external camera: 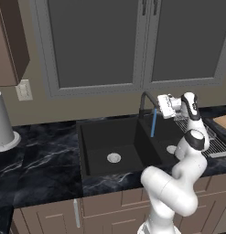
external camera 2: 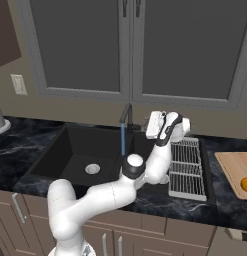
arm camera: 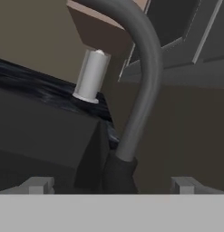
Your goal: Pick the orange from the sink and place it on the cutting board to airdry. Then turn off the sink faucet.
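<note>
My left base view looks forward and down from behind the arm's left, taking in the sink (external camera: 115,145) and faucet (external camera: 146,101) at middle range. My right base view covers the same sink (external camera 2: 80,150) and faucet (external camera 2: 126,116) from the opposite side, reaching the cutting board (external camera 2: 234,170). My hand view sits close against the faucet (arm camera: 143,86), rolled.

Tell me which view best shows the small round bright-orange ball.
The right base view: the small round bright-orange ball lies on the flat light tan wooden board at the frame's right edge, partly cropped. The left base view catches a corner of that board without the ball; the hand view faces the faucet neck.
</note>
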Available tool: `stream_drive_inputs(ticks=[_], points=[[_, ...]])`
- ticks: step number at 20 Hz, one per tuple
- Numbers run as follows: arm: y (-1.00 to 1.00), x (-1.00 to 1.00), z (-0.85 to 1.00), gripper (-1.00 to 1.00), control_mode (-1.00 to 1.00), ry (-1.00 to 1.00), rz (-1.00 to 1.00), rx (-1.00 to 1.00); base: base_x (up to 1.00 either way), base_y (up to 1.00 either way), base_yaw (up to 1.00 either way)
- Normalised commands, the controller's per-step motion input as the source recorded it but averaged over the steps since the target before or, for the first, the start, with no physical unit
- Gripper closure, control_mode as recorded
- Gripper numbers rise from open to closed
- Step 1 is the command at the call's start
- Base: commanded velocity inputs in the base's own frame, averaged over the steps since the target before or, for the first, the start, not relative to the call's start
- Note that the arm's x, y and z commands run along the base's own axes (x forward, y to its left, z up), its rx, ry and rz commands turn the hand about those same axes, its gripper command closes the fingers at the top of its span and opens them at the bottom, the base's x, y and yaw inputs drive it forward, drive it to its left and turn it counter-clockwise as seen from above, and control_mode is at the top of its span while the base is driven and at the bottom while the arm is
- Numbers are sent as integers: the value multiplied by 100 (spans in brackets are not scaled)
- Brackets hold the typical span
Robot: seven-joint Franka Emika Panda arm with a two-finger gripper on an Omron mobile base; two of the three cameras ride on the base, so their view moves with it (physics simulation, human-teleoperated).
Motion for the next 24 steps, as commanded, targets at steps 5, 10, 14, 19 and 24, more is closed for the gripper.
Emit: stream_drive_inputs(ticks=[5, 10, 14, 19, 24], points=[[88, 64, -3, -100, -100, 9, 21, 0, 0, 0, 0], [86, 65, 0, -100, -100, 9, 21, 0, 0, 0, 0], [94, 64, -3, -100, -100, 7, 20, 0, 0, 0, 0], [100, 59, -5, -100, -100, 4, 17, 0, 0, 0, 0], [100, 57, -6, -100, -100, 3, 14, 0, 0, 0, 0]])
